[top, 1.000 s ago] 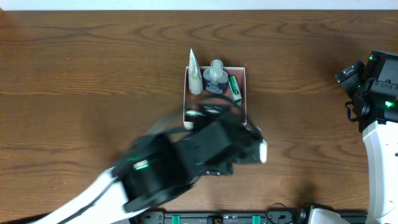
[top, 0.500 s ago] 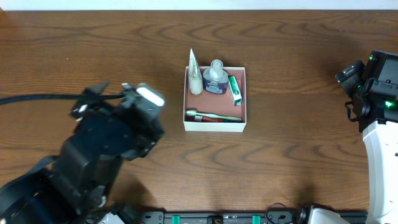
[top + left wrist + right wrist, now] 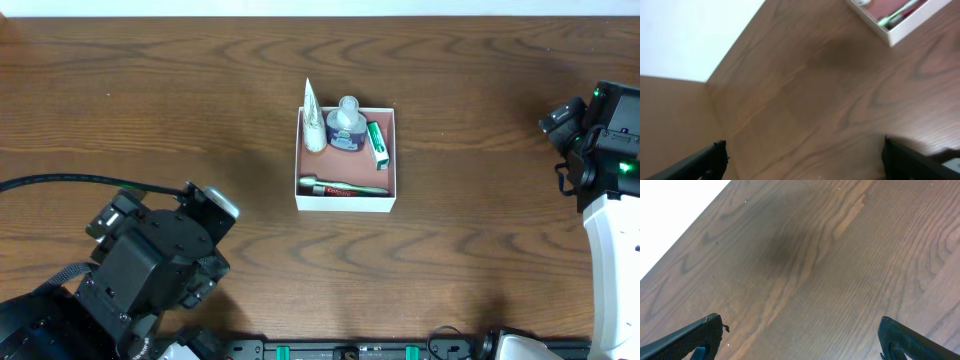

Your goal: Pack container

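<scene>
White container (image 3: 346, 203) holds toiletries (image 3: 347, 130), writing illegible; left end effector (image 3: 804, 148) and right end effector (image 3: 800, 324) gape empty.

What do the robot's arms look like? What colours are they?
Both arms are chunky black blocks with white parts. The left arm trails a long black cable. The right arm shows tiny green lights. The fingers are black.

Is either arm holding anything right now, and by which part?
Nothing. The left tool and right tool are both open and empty above the brown wooden table.
</scene>
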Robot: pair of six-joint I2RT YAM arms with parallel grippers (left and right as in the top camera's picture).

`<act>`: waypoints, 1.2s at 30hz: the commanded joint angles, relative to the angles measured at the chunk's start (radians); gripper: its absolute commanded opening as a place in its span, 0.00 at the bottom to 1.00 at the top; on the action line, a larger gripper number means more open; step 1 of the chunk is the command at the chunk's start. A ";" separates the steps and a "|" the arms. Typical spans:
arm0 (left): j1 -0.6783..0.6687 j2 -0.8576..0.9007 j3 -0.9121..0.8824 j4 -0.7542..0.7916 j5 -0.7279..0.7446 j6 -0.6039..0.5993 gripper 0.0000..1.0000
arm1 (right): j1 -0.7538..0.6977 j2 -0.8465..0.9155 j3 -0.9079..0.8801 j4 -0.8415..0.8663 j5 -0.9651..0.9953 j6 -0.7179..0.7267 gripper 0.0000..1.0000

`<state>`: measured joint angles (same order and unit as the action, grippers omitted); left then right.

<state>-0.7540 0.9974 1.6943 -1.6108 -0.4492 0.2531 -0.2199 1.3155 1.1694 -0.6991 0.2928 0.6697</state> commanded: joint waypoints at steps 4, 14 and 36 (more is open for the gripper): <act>0.004 -0.007 -0.049 -0.079 0.065 -0.111 0.98 | -0.005 0.002 0.010 -0.001 0.014 -0.002 0.99; 0.087 -0.130 -0.314 0.042 0.075 -0.274 0.98 | -0.004 0.002 0.010 -0.001 0.013 -0.001 0.99; 0.504 -0.806 -1.076 0.835 0.301 -0.274 0.98 | -0.004 0.002 0.010 -0.001 0.013 -0.001 0.99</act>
<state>-0.2867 0.2340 0.6724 -0.8261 -0.2100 -0.0051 -0.2199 1.3155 1.1694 -0.6987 0.2920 0.6697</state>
